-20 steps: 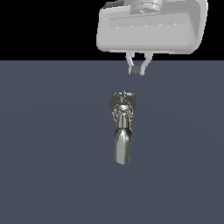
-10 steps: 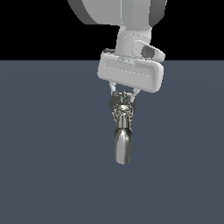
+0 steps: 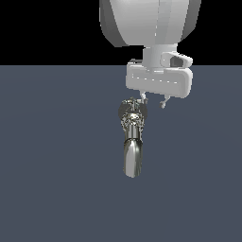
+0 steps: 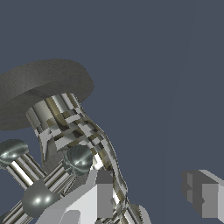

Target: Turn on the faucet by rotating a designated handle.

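Here I am, low over the dark grey-blue floor (image 3: 52, 189), my white-grey gripper (image 3: 153, 101) hanging just above the middle of the exterior frame. My two fingers stand apart, nothing pinched between them: one fingertip (image 3: 142, 99) sits right at the upper right edge of the faucet's head, the other (image 3: 164, 102) hangs in free air a little to the right of it.

The faucet (image 3: 132, 137) lies at the centre of the exterior frame, all shiny chrome. Its knobby, ornate head (image 3: 133, 114) is at the upper end and its smooth rounded spout (image 3: 132, 158) runs straight down toward the lower middle of the picture.

Up close in my wrist camera, the chrome body (image 4: 74, 127) fills the left half, flaring under a dark grey round disc (image 4: 41, 85). Ball-ended handle spokes (image 4: 76, 159) stick out at the lower left. One of my finger pads (image 4: 98, 197) is pressed in right beside those balls, seemingly touching; the other pad (image 4: 203, 192) floats at lower right, well apart, with bare floor behind it.
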